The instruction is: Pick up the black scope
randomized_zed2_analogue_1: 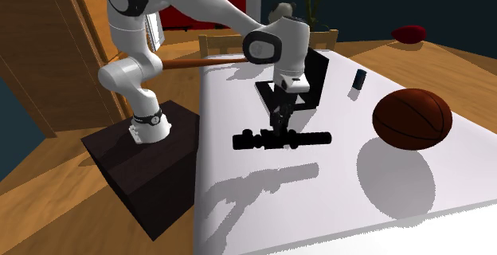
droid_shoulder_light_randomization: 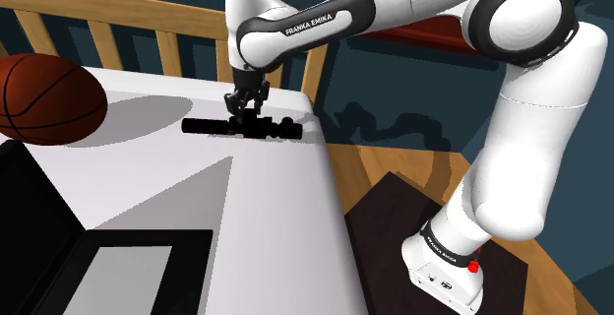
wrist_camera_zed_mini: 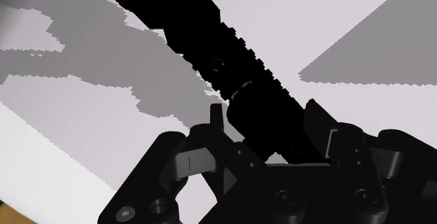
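1. Gripper [droid_shoulder_light_randomization: 246,111] [randomized_zed2_analogue_1: 280,124] [wrist_camera_zed_mini: 266,128]: the all-black hand at the end of the white arm points down at the white table [droid_shoulder_light_randomization: 280,224] [randomized_zed2_analogue_1: 239,213]. It stands to the shoulder view's right of the basketball [droid_shoulder_light_randomization: 47,96] [randomized_zed2_analogue_1: 412,118], apart from it.
2. Fingers [wrist_camera_zed_mini: 218,116]: the two stand only narrowly apart, one on each flank of the black scope [droid_shoulder_light_randomization: 212,125] [randomized_zed2_analogue_1: 311,139] [wrist_camera_zed_mini: 231,61]. In the wrist view each tip lies against the scope's side, with no table showing between finger and tube. The hand is thus clamped on the scope, near the middle of its length.
3. Black scope: a long dark tube with knobs along its body. It is held level above the table top, with a separate shadow visible under it. One end points toward the basketball and the other away from it; the ball does not touch it. Its ends project past the fingers on both sides.
4. Basketball: a reddish-brown ball resting on the table and casting a broad grey shadow on the white surface.
5. Stand [droid_shoulder_light_randomization: 394,226] [randomized_zed2_analogue_1: 135,166]: a dark box on the wooden floor beside the table, farther from the basketball than the scope is. It carries the arm's base.
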